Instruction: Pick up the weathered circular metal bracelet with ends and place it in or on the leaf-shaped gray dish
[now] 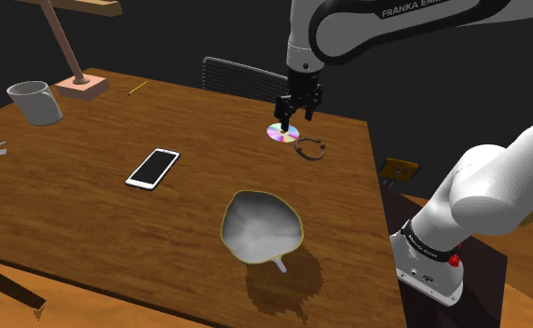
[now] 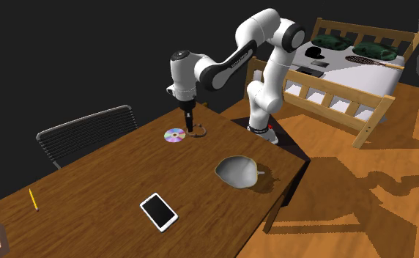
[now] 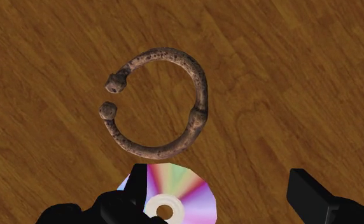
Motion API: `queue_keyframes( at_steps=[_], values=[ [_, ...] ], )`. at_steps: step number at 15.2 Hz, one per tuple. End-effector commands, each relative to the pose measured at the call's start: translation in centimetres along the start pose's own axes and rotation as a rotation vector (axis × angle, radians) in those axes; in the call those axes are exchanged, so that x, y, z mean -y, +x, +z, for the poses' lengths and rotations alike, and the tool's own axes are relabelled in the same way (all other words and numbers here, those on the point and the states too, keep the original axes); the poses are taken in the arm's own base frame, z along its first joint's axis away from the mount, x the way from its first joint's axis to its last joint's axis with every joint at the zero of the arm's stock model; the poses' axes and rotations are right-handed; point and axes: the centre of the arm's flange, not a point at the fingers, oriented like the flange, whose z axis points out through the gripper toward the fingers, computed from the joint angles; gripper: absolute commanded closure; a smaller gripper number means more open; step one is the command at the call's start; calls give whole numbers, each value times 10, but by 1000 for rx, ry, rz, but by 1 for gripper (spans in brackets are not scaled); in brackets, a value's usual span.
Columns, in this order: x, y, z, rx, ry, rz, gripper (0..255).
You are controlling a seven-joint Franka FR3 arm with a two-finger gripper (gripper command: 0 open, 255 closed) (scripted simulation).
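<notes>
My claw (image 3: 219, 181) hangs wide over the disc (image 3: 174, 191). The wrist view shows the bracelet (image 3: 202, 92) with its knobbed ends, flat on the table (image 3: 314, 70) just beside the disc. The shoulder view shows this spot near the chair-side corner. The dish (image 1: 241, 228) sits by the opposite edge, bracelet outside it.

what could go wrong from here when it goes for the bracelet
1. The open gripper hangs over the rainbow disc, not the bracelet; descending here, it could strike or drag the disc, which lies right beside the bracelet.
2. The bracelet is a thin ring lying flat on the table; the fingers may scrape the wood or grip it poorly, and it could slip before reaching the gray dish.
</notes>
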Motion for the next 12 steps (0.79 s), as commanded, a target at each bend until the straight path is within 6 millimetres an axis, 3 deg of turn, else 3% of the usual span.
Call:
queue_keyframes(
  at_steps=[1, 5, 6, 12],
  values=[
    [0, 0, 1, 0, 0, 0, 0],
    [0, 0, 1, 0, 0, 0, 0],
    [0, 0, 1, 0, 0, 0, 255],
    [0, 0, 1, 0, 0, 0, 255]
  ],
)
